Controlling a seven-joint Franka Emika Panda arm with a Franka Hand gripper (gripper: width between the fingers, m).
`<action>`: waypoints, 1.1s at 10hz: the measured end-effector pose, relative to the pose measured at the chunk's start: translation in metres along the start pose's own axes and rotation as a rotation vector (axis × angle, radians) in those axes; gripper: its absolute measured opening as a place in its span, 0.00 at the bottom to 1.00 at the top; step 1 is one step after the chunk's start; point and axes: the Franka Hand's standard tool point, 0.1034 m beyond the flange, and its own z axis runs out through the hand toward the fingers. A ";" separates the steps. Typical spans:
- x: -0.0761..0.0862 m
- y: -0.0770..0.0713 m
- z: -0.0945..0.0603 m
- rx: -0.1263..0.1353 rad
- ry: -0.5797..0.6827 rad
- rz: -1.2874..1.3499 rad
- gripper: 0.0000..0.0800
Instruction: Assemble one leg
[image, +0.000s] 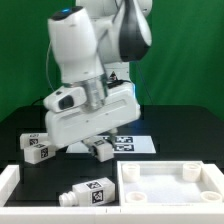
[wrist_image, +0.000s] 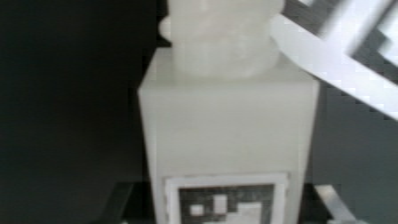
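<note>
Close against the wrist camera stands the leg (wrist_image: 222, 110), a chunky white peg with a ribbed stub at 1 end and a black-and-white tag (wrist_image: 222, 200) at the other. Dark claw fingers (wrist_image: 128, 200) flank the tag on 2 sides, pressed against the leg. In the exterior view the claw (image: 101, 148) hangs low over the black counter (image: 180, 125), pinching the leg at the near edge of the marker board (image: 135, 143). 1 loose leg (image: 90, 192) lies on its side near the front. Other legs (image: 35, 148) sit toward the exterior view's left. A large white tray-like part (image: 170, 200) rests at the front, on that view's right.
</note>
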 end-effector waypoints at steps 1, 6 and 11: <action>0.007 -0.013 0.005 0.005 0.009 0.094 0.36; 0.021 -0.020 0.009 0.008 0.053 0.220 0.36; 0.048 -0.093 0.022 0.019 0.034 0.209 0.36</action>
